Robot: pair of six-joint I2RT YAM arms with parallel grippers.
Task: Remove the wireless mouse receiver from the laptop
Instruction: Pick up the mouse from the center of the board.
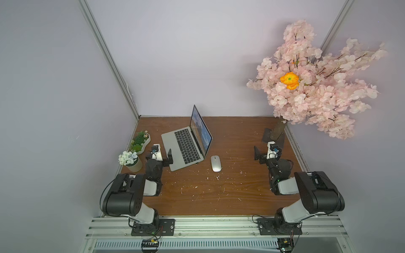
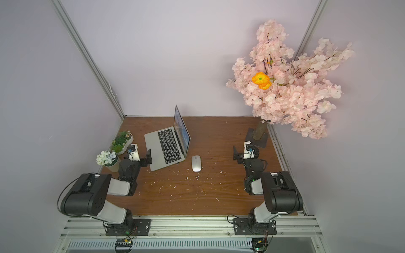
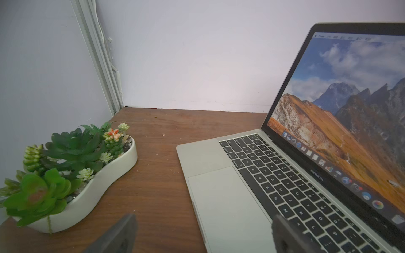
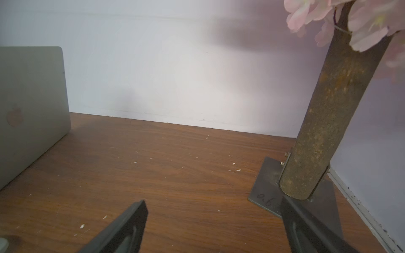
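Left gripper (image 1: 169, 156) is shown with its jaws spread wide and nothing between them, poised just beside the left near corner of the laptop (image 1: 169, 142); right gripper (image 1: 258, 156) is likewise spread wide and empty, well apart from the laptop on the right of the table (image 1: 230, 192), near the foot of the blossom tree (image 1: 276, 131).

The wireless mouse receiver (image 1: 196, 163) is made out only as a tiny dark stub at the laptop's near edge, close to its right near corner and facing the mouse (image 1: 216, 163); it appears plugged in. Its shape is too small to be told, and it is caught by neither wrist view.

The receiver is judged to be very light and rigid, with a short, smooth plastic cap that offers little surface and may slip from the pads; it is probably held in its port by friction alone. Hold is best taken on the opposite faces of the protruding cap, right at the fingertips, and the pull is best drawn straight out along the port, toward the near side; any levering could strain the port.

The laptop is thin and is likely to slide on the smooth wood when the stub is tugged, so its base may need to be steadied by the other gripper; the upright screen is best left untouched.
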